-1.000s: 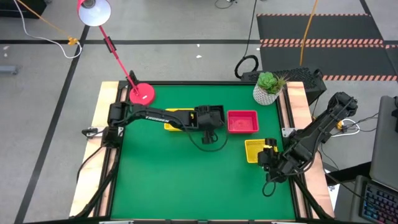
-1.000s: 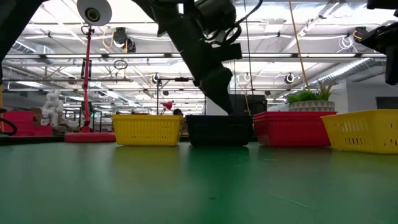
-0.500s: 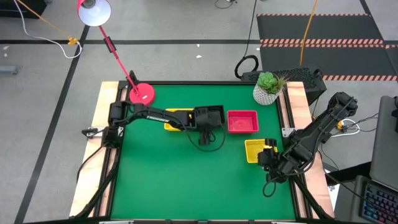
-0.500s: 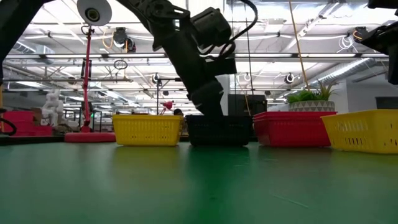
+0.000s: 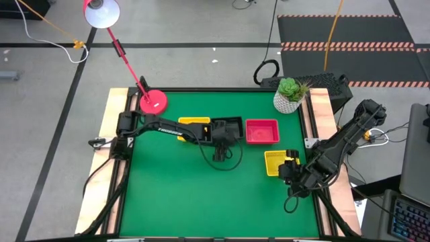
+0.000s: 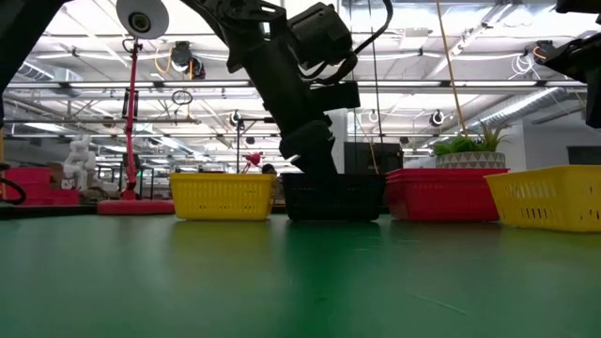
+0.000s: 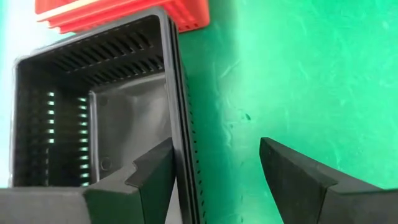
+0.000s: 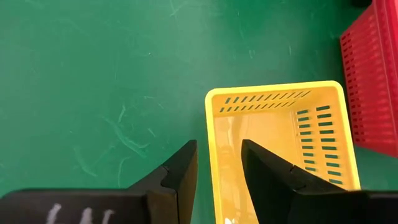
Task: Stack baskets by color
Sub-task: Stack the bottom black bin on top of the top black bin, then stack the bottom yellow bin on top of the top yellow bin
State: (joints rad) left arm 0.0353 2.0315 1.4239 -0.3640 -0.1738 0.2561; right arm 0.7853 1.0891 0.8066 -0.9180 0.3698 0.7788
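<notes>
The left arm reaches from the 9 o'clock edge of the tabletop (image 5: 175, 195) toward the centre, elbow raised, wrist tipped down. Its left gripper (image 7: 214, 165) stands released, jaws spread wide astride the near wall of the black basket (image 7: 93, 118), one finger inside, the other outside over bare green; nothing is clamped. That black basket (image 6: 333, 197) looks like nested trays, judging by the doubled rim, and holds nothing else.

The right arm folds in from the 3 o'clock edge, wrist low. The right gripper (image 8: 217, 168) straddles the rim of a yellow basket (image 8: 283, 149) at about 4 o'clock, jaws partly apart with one finger outside the wall and one over the inside; whether they pinch the wall cannot be told. This basket is empty.

A red basket (image 5: 262, 131) sits just at 3 o'clock of the black one, and another yellow basket (image 5: 193, 123) at its 9 o'clock.
</notes>
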